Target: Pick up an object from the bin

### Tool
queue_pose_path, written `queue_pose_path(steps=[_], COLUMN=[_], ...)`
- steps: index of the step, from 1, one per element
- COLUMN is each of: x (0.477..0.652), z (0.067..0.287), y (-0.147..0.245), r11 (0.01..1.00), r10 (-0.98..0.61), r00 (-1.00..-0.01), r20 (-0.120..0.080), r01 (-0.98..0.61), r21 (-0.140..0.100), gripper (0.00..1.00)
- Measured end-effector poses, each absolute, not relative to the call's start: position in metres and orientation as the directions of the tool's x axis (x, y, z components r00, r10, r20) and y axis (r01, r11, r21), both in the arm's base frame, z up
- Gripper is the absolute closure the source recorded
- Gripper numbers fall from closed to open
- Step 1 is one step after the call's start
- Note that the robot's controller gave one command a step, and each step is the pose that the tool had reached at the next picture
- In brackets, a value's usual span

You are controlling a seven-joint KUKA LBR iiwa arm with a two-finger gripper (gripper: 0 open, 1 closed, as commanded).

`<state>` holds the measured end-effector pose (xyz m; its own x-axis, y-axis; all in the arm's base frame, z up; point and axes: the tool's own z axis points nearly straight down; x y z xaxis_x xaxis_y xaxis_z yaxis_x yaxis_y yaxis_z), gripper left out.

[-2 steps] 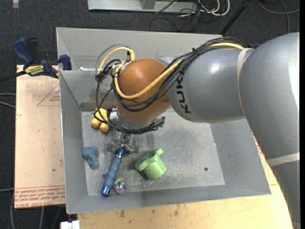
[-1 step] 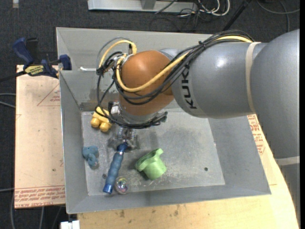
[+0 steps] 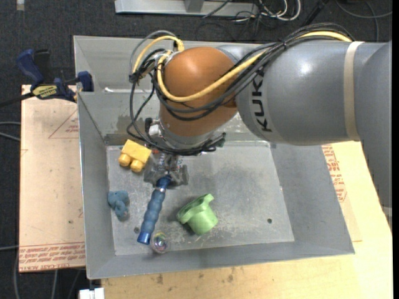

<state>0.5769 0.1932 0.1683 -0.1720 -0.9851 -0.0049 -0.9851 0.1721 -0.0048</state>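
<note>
The grey bin [image 3: 249, 192] holds five loose things, all in its left half. A yellow block [image 3: 135, 154] lies at the far left, just left of the gripper [image 3: 168, 172]. A small grey-blue figure [image 3: 118, 204] lies nearer, by the left wall. A green cup [image 3: 198, 213] lies tipped on its side near the middle. A small shiny marble [image 3: 159, 244] sits by the near wall.

The stick [image 3: 153, 210] is blue, slim and long, lying slantwise. Its near end almost touches the marble and its far end runs up under the gripper. The gripper hangs low over that far end, beneath the orange cover [image 3: 196, 83]. How wide it stands cannot be told.
</note>
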Motion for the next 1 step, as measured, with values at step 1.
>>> queue_pose_path(steps=[1], x=[0.5769], z=[0.1711], y=[0.1939], r11=[0.176], r10=[-0.984], r00=[-0.176], r20=[-0.004], r01=[-0.984], r21=[0.0], gripper=[1.0])
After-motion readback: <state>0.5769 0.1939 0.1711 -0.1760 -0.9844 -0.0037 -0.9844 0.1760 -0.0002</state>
